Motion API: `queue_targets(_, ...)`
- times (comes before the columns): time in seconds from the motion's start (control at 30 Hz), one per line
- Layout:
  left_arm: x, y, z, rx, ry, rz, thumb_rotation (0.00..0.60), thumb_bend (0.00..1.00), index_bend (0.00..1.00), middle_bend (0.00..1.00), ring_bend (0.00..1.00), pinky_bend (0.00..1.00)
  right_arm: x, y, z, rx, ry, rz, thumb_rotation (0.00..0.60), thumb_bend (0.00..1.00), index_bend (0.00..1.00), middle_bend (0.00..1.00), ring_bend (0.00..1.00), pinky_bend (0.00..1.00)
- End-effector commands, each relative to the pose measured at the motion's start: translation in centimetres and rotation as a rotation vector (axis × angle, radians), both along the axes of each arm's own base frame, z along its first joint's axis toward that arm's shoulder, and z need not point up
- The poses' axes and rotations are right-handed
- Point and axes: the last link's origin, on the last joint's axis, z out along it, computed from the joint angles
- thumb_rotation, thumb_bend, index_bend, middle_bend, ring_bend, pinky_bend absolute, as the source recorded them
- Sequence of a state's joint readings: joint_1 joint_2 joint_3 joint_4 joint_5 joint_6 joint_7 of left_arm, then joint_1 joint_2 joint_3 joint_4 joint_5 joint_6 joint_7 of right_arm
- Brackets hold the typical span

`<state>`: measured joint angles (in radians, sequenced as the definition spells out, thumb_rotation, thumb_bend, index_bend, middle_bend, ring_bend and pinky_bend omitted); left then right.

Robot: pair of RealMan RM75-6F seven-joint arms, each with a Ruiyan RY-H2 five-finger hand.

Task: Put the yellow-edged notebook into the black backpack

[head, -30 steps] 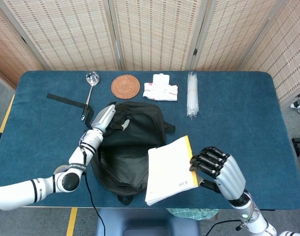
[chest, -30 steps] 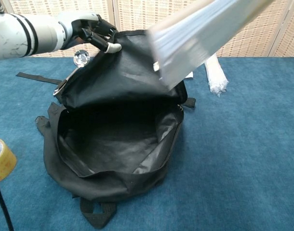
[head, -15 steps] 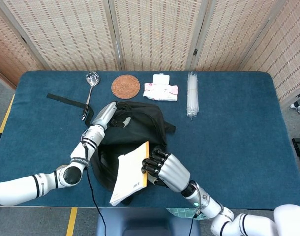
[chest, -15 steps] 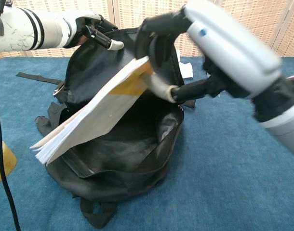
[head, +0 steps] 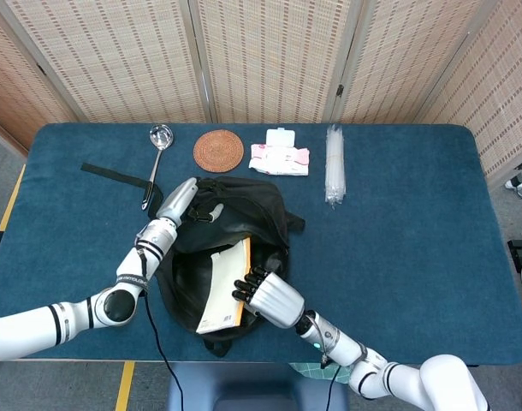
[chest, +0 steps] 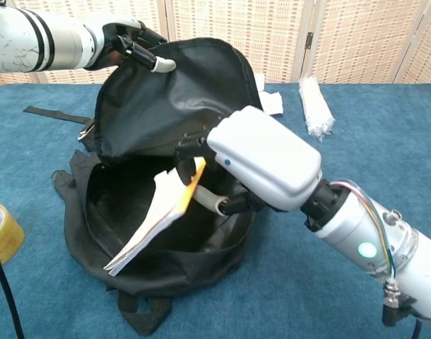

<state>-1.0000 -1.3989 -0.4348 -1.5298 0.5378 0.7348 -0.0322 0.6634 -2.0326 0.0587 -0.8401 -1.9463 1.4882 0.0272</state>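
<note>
One limp notebook (yellow-edged) sags into the slack fabric backpack.

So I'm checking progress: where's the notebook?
The notebook sits tilted in the open black backpack, held by the right robot hand, low and centre in both views.

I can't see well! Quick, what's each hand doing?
Left hand: holding the backpack flap up.
Right hand: holding the notebook.
</note>
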Motion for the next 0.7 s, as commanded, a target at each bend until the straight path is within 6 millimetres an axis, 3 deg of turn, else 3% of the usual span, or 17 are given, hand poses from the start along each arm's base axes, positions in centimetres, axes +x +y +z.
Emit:
queue_targets(0.03, -0.2, -0.1, 0.2, -0.003, -0.004, 0.000, 0.600, 0.56, 0.68, 0.34, 0.28, 0.05, -1.4, 0.6, -0.3, 0.036, -0.018, -0.066, 0.600, 0.46, 0.89, 0.54, 0.57, 0.50)
queue_targets(0.37, -0.2, -0.5, 0.6, -0.007, -0.015, -0.010, 0.600, 0.56, 0.68, 0.34, 0.27, 0.05, -2.4, 3.2, -0.7, 0.131, -0.101, -0.173, 0.600, 0.46, 0.89, 0.54, 0.58, 0.53)
queue_targets(0.7, -0.3, -0.8, 1.0, -0.011, -0.026, -0.012, 0.600, 0.56, 0.68, 0.34, 0.27, 0.05, -1.8, 0.1, -1.2, 0.027, 0.017, -0.189, 0.600, 0.46, 0.89, 0.54, 0.57, 0.53)
